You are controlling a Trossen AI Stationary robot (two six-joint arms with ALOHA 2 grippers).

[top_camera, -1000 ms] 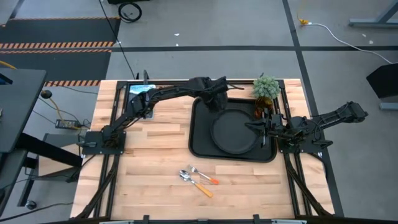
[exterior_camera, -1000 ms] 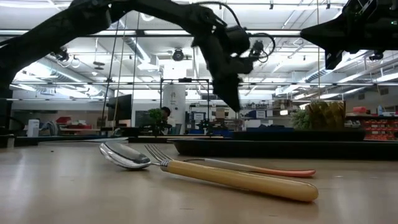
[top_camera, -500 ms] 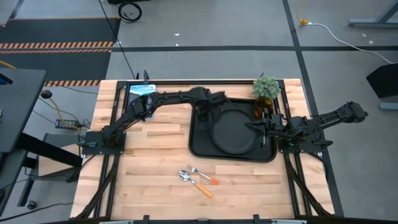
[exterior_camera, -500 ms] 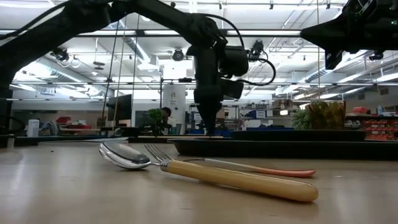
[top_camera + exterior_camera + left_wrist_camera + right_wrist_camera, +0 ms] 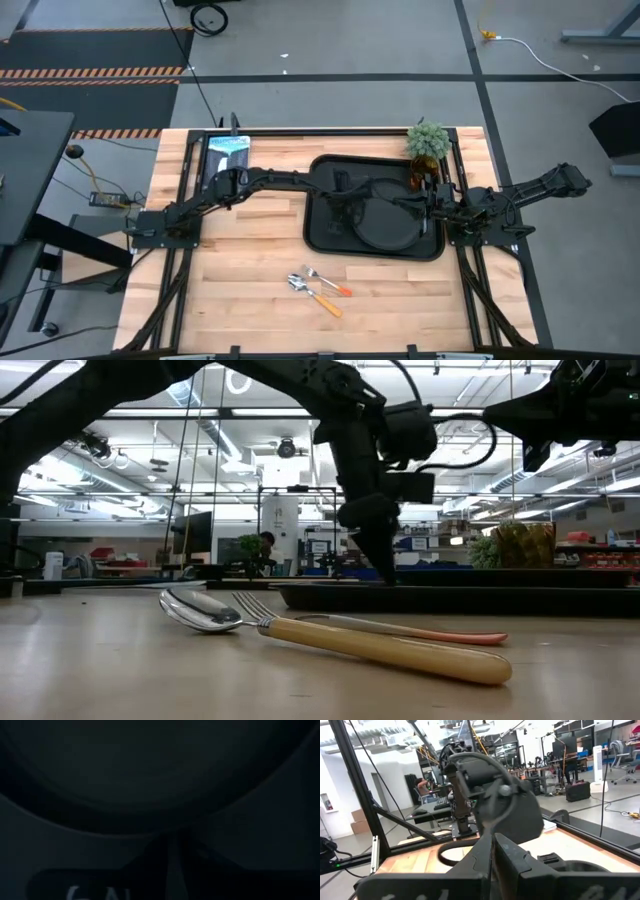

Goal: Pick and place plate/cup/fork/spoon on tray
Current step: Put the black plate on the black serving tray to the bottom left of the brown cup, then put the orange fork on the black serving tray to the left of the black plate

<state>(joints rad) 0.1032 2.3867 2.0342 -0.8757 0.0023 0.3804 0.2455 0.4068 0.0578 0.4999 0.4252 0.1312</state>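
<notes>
The round black plate lies flat inside the black tray. My left gripper is shut and points down at the tray floor by the plate's left rim; it also shows in the low view. My right gripper is shut and empty, held above the plate's right side. The spoon and the fork lie side by side on the wood near the table's near edge. An amber cup stands below the plant at the tray's far right corner. My left gripper has its shut fingertips right beside the plate's left rim, coming from above and slanting down. The fingers themselves hide the tips' meeting place, so I cannot tell whether they touch the plate or the tray floor.
A fuzzy green plant stands at the table's far right, next to the tray. A blue-and-white flat item lies at the far left. Bare wood lies left of the tray and around the cutlery.
My left gripper has gone from the tray's far rim toward the table's near edge and down, ending at the plate's left rim, turning as it went.
</notes>
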